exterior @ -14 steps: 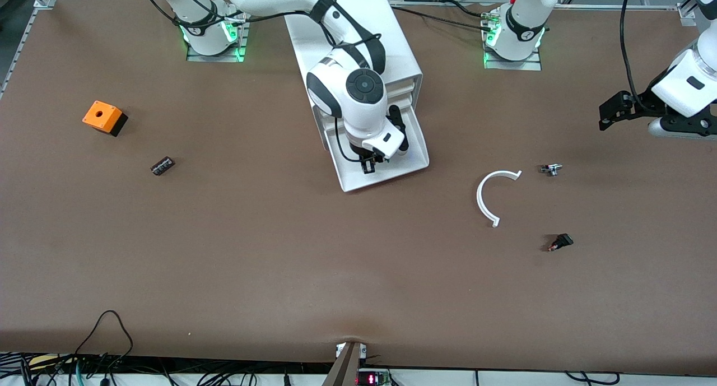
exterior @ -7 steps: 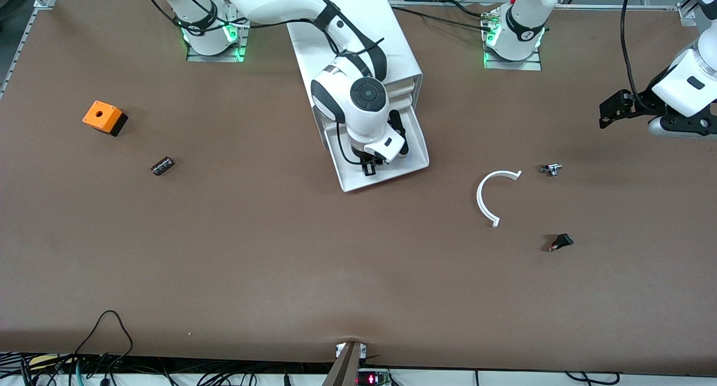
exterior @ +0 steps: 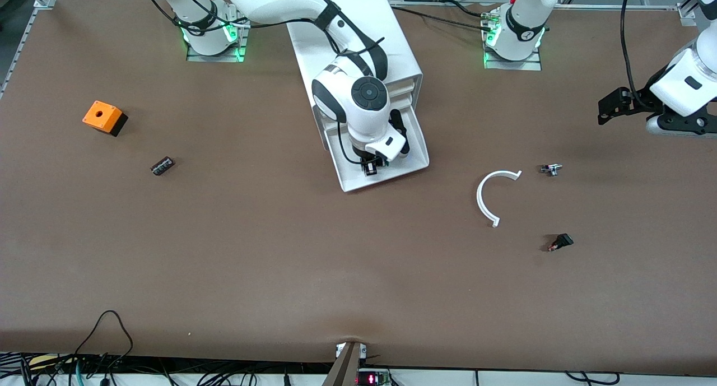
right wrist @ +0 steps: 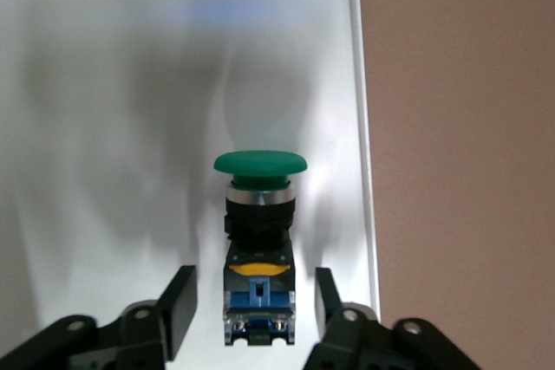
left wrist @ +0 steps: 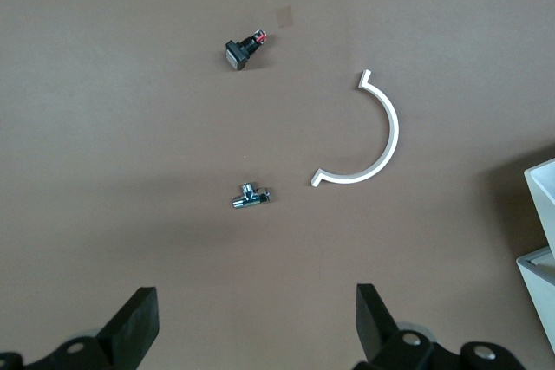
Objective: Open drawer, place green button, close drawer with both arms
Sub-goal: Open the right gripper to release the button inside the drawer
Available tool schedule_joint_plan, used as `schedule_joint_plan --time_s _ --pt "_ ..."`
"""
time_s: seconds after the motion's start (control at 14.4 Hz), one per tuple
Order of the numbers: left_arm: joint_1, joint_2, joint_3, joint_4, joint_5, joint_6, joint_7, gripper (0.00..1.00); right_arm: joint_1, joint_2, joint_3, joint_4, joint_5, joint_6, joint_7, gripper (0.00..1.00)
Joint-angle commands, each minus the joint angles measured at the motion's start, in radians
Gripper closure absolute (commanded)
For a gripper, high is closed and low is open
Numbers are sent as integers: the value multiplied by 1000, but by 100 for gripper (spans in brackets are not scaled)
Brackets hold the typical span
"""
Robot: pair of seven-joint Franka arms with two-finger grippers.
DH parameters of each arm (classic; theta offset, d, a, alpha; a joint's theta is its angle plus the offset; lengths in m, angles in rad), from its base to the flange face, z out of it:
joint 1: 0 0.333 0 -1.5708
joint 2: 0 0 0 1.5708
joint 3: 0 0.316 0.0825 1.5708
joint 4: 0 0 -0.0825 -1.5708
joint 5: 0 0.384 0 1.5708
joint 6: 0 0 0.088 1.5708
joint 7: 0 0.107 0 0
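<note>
The bottom drawer (exterior: 386, 180) of the white cabinet (exterior: 395, 38) is pulled out toward the front camera. In the right wrist view the button (right wrist: 259, 214), with green cap, black middle and blue rear block, lies on the white drawer floor (right wrist: 104, 171) close to a side rim. My right gripper (right wrist: 255, 276) stands open astride its blue end, with a gap on each side. In the front view that right gripper (exterior: 371, 166) is down in the drawer. My left gripper (exterior: 602, 114) waits open in the air at the left arm's end of the table; the left wrist view shows the left gripper (left wrist: 256, 296) empty.
An orange box (exterior: 103, 117) and a small dark ribbed block (exterior: 162, 166) lie toward the right arm's end. Toward the left arm's end lie a white curved strip (exterior: 487, 198), a small metal part (exterior: 551, 169) and a small black part (exterior: 561, 242).
My right gripper has opened and let go of the button, which now lies in the drawer. The left arm has barely moved.
</note>
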Motion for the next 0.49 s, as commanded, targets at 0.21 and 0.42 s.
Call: schedule_joint_plan --time_s 0.21,0.42 --pt "2 7 -7 42 -13 -49 -10 0 1 6 -17 78 13 -16 12 0" --pt "-4 7 -8 44 -13 -49 -12 0 -2 -16 -63 118 100 -60 12 0"
